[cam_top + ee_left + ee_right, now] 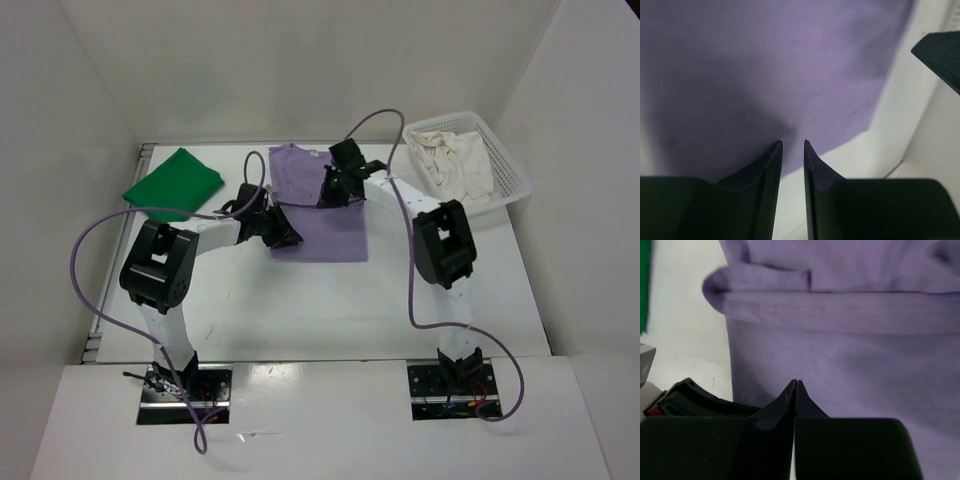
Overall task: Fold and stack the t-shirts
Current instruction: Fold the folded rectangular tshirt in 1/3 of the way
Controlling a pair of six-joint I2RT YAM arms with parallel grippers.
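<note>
This is looking like a robotics lab test cell, not a home or a shop. Plain white panels (300, 60) are walling in a white table (300, 310) at nine, twelve and three o'clock. A left arm (160, 270) and a right arm (440, 240) are standing bolted to metal plates (215, 400) at six o'clock, purple cables (72, 265) looping off them. A green t-shirt (172, 183) at ten, a lavender t-shirt (335, 235) at twelve, and a white mesh basket (512, 165) holding a cream t-shirt (455, 165) at two are lying as the only props.
</note>
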